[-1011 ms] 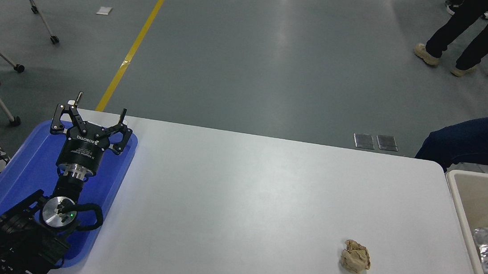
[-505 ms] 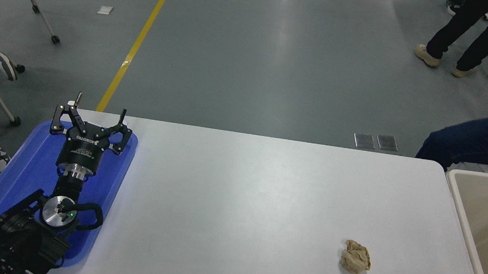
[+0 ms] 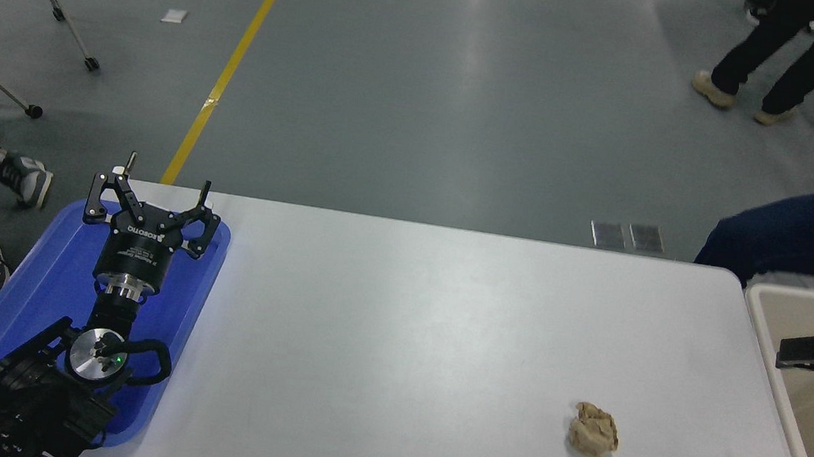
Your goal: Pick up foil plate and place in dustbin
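The foil plate does not show in this view. The dustbin (image 3: 756, 311) is a beige container with a thick pale rim at the table's right edge, cut off by the picture's edge. Only the black tip of my right gripper (image 3: 797, 354) shows. It comes in from the right edge and hangs over the dustbin's opening, with nothing visible in it. I cannot see whether it is open or shut. My left gripper (image 3: 157, 186) is open and empty, parked over the blue tray at the lower left.
A small crumpled brown paper ball (image 3: 593, 429) lies on the white table (image 3: 404, 333) at the front right. A flat blue tray (image 3: 11, 310) lies under the left arm. A person's dark-trousered leg (image 3: 795, 228) is just behind the dustbin, and other people stand farther back.
One second ago the foil plate lay inside the dustbin at the right edge; it has since gone out of view. The right gripper's tip has come into view over the bin. The left arm has not moved.
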Robot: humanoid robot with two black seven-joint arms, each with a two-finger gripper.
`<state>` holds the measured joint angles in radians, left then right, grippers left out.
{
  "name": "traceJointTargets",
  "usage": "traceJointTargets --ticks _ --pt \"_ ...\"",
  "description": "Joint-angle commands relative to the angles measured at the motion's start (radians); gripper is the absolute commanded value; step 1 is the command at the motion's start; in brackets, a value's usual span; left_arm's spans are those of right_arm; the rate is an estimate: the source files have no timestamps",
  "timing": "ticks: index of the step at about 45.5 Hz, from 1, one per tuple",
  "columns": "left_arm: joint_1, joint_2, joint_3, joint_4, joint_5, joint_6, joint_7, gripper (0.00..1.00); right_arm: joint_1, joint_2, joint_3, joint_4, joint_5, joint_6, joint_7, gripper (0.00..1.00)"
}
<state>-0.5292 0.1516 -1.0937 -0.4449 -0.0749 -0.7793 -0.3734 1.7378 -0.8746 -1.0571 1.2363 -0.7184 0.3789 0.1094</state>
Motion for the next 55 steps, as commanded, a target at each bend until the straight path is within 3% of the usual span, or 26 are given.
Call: traceJointTargets --ticks 1,20,30,37,55 --pt "0.0 0.0 0.0 0.0 0.0 0.0 0.001 1.0 0.431 0.147 -0.239 0.251 0.17 0.123 -0.007 1.0" --pt "0.0 0.0 0.0 0.0 0.0 0.0 -0.001 1.0 0.677 0.551 -0.221 0.322 0.565 0.304 -0.007 1.0" --pt "0.0 0.0 0.0 0.0 -0.002 0.0 -0.002 1.0 0.781 0.703 -0.205 0.33 0.683 0.406 -0.007 1.0" --pt "0.0 0.0 0.0 0.002 -0.002 0.0 -0.004 1.0 0.881 0.752 -0.21 0.388 0.754 0.406 -0.008 1.0" --pt "0.0 0.0 0.0 0.002 -0.002 0.002 -0.004 1.0 1.126 0.75 -0.273 0.509 0.771 0.406 -0.007 1.0"
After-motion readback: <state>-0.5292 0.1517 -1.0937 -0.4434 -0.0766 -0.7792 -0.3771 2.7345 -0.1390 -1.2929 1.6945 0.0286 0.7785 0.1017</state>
